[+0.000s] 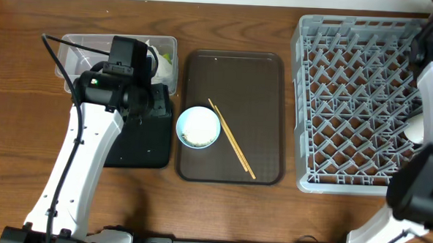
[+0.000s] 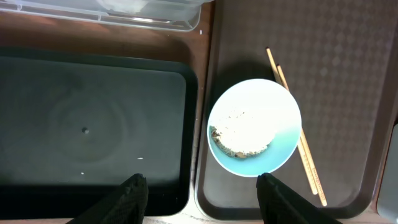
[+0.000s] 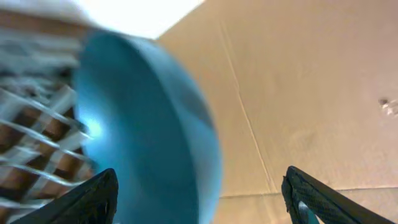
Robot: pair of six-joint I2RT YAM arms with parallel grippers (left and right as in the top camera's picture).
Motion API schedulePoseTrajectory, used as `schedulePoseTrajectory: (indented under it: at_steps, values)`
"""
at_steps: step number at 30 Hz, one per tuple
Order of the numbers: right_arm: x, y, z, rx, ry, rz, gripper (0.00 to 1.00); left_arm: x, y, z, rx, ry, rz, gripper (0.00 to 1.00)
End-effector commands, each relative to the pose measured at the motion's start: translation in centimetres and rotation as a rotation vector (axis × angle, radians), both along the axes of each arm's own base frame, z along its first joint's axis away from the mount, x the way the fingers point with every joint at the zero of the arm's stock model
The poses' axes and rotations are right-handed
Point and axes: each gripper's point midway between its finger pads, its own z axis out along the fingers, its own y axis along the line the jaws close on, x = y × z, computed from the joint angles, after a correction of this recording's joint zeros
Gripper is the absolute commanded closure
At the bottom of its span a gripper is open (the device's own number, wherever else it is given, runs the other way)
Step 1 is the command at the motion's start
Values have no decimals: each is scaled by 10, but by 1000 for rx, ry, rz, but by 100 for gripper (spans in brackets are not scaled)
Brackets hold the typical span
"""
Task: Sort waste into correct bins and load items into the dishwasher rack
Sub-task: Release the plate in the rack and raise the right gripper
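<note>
Desk (image 1: 228,19): brown wood grain, smooth, slight sheen
Large square grey lattice rack (image 1: 302,103): moulded plastic, matt
Flat brown serving tray (image 1: 262,87): looks plastic, fine diamond texture, matt
Shallow black rectangular tray (image 2: 93,124): glossy, smooth, reflective
Clear rectangular tub (image 1: 76,64): transparent plastic, shiny
White bowl with pale blue rim (image 2: 255,127): smooth, glazed look, glossy
Thin pale chopsticks (image 1: 232,139): bare wood, matt
Dark blue round plate (image 3: 149,124): smooth, glossy, bright highlight
White robot arm shell (image 1: 83,152): smooth plastic, semi-gloss

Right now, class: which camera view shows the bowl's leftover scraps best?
Left wrist view: the bowl sits close and sharp, scraps plainly visible. Overhead shows the bowl small, scraps only specks. The right wrist view misses it.
</note>
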Motion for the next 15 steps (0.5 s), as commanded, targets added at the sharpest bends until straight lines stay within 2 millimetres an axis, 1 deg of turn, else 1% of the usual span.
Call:
schedulePoseTrajectory:
  at_steps: [1,3,6,7,9,10,11,12,15]
  values:
    - [1,55,39,163,-152,151,17,0,3,-4,16,9,-6,35]
    - [0,91,28,301,-137,241,18,0,3,-4,16,9,-6,35]
    - [-4,166,4,597,-82,418,18,-2,4,-4,20,17,-5,34]
    - [-6,193,-3,704,-59,472,20,-4,6,-5,29,25,-2,34]
    - [-15,245,-15,907,-3,563,21,-9,17,-8,75,50,53,34]
    - [-21,273,-21,1005,37,602,22,-12,26,-9,113,65,101,34]
    - [-27,294,-27,1074,75,627,22,-16,33,-10,144,78,136,34]
    - [-35,320,-34,1135,130,656,23,-21,42,-11,185,95,177,31]
    - [-54,367,-53,1171,264,701,25,-30,51,-12,212,133,211,29]
